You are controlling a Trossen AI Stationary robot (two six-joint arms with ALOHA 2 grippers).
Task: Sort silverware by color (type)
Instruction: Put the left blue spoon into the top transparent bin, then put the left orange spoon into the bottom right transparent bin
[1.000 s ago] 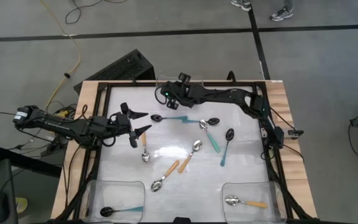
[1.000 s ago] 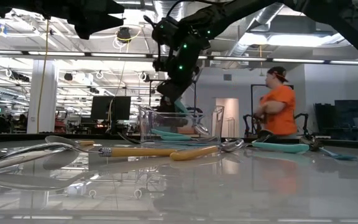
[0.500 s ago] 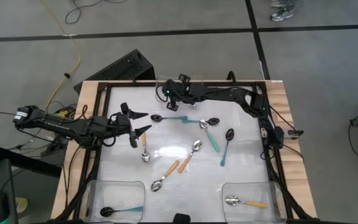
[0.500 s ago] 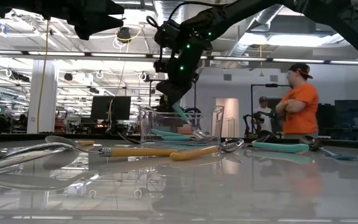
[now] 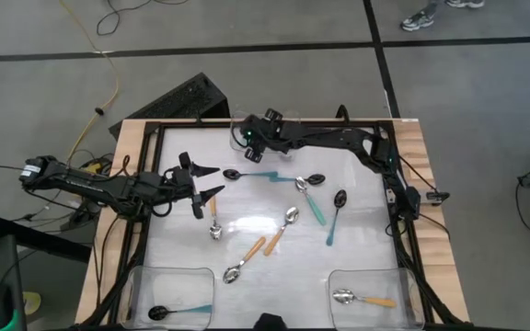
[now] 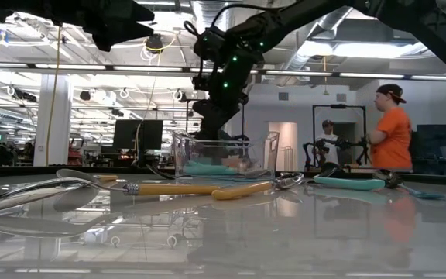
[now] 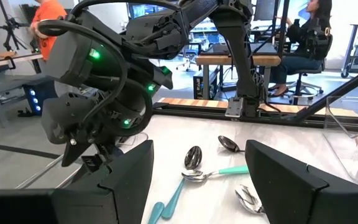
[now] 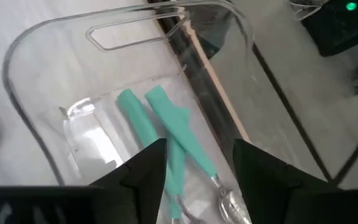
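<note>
From above we see the left gripper (image 5: 208, 183) spread and empty, an orange-handled silver spoon (image 5: 214, 221) just beyond its fingertips. The right wrist view shows teal-handled silver spoons (image 8: 173, 140) lying inside the clear plastic bin (image 8: 36, 37), probably three, below the right gripper's (image 8: 194, 165) parted fingers.

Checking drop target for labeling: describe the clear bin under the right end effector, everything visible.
The bin is clear plastic, rounded corners, a slot handle cut near its rim, and stands upright at the table's far edge. Inside lie three teal-handled spoons, overlapping, with silver bowls. The right end effector hangs just above the opening, fingers apart, holding nothing and not touching the bin. In the low view it shows see-through, with teal inside.
</note>
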